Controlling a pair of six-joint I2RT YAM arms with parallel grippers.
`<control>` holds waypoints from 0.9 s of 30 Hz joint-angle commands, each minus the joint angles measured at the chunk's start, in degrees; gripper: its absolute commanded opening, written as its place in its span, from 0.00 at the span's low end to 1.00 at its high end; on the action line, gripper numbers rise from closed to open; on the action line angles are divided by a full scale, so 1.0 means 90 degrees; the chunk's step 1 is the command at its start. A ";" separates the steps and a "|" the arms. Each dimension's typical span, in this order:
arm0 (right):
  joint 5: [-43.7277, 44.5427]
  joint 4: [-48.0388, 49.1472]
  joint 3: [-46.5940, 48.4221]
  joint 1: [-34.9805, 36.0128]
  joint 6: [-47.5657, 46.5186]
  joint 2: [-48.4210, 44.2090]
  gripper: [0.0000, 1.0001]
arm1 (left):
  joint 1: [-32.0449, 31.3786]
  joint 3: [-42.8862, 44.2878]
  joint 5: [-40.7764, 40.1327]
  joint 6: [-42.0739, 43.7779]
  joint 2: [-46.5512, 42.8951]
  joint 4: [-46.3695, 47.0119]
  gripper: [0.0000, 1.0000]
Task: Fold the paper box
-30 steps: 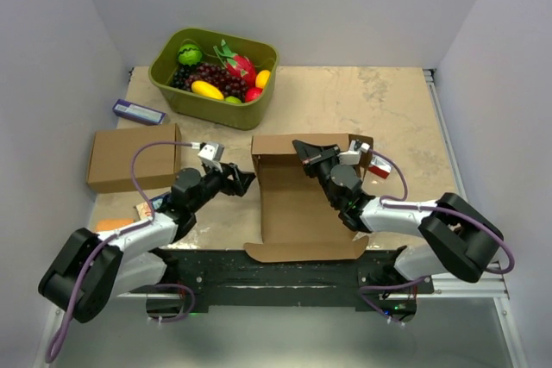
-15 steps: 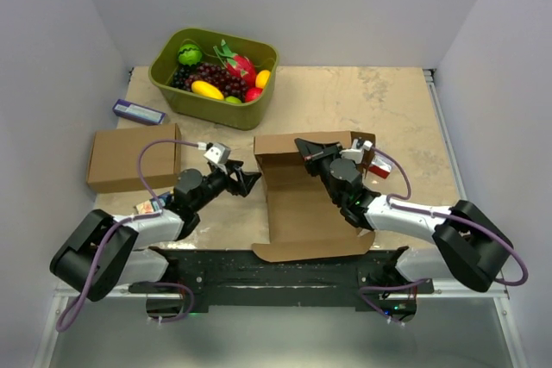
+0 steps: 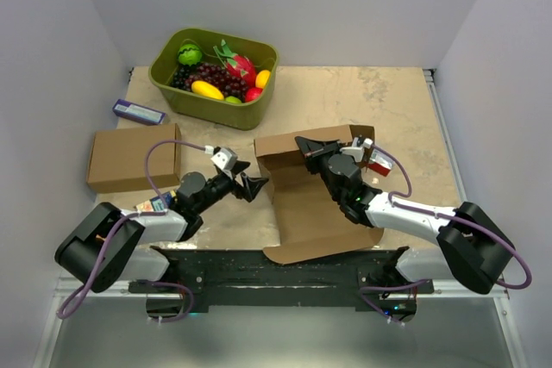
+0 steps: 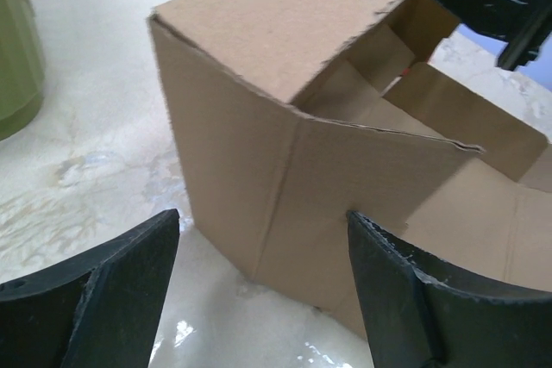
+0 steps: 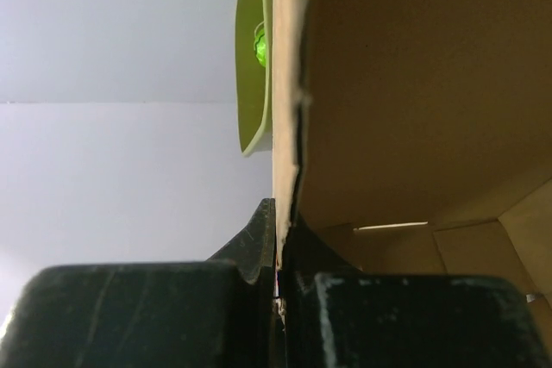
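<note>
Brown die-cut cardboard mailer box (image 3: 315, 213) on the tabletop (image 3: 388, 101); right tool (image 3: 303, 147) clenched on its far wall; left tool (image 3: 258, 185) released beside it; brown carton (image 3: 131, 158), green fruit tub (image 3: 214, 84) apart; red object (image 3: 378, 167) half-hidden behind.

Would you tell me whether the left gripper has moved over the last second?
Yes. The left gripper has slid rightward, away from the closed cardboard box, toward the paper box.
</note>
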 commanded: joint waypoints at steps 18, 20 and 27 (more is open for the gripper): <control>-0.0671 -0.0889 0.0054 0.0164 0.0023 0.0101 0.00 | -0.0328 0.0211 -0.1673 0.0795 0.0431 0.0966 0.83; -0.0710 -0.0869 0.0034 0.0164 0.0043 0.0101 0.00 | -0.0327 0.0260 -0.1733 0.0805 0.0470 0.1035 0.82; -0.0827 -0.0869 0.0025 0.0174 0.0014 0.0189 0.00 | -0.0337 0.0465 -0.1897 0.0893 0.0695 0.1289 0.65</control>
